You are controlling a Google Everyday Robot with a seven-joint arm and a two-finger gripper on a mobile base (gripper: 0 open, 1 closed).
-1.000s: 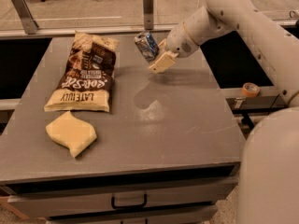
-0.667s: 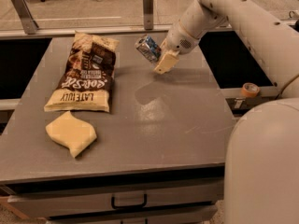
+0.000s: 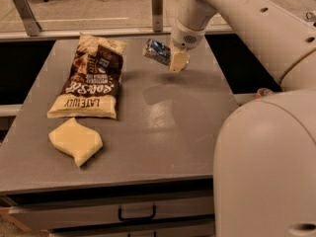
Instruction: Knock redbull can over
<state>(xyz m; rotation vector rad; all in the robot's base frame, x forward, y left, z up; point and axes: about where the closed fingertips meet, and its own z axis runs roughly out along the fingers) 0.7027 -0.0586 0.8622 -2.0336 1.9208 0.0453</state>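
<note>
Four entries, on and around one grey table.

1. Redbull can: slim and silver-and-blue. It sits over the far middle of the table, right of the chip bag's top corner. It is tilted well off upright and leans up to the left, with its lower right end against the gripper. Its base is clear of the tabletop.

2. Gripper: pale tan, at the end of the white arm, which reaches down from the upper right. It hangs at the can's right side, touching it. Whether it is spread or closed, or has any hold on the can, cannot be told from this angle. A soft shadow lies on the tabletop just in front of it.

3. Chip bag: brown with white lettering. It lies flat on the left half of the table, lengthwise front to back, and its print is upside down to the camera. It is far larger than the can and apart from it.

4. Pale yellow pad: soft-looking with a wavy outline. It lies flat just in front of the chip bag, near the left front edge.

Also noted: a drawer with a dark handle under the table's front edge, and the robot's white body, which fills the lower right.
</note>
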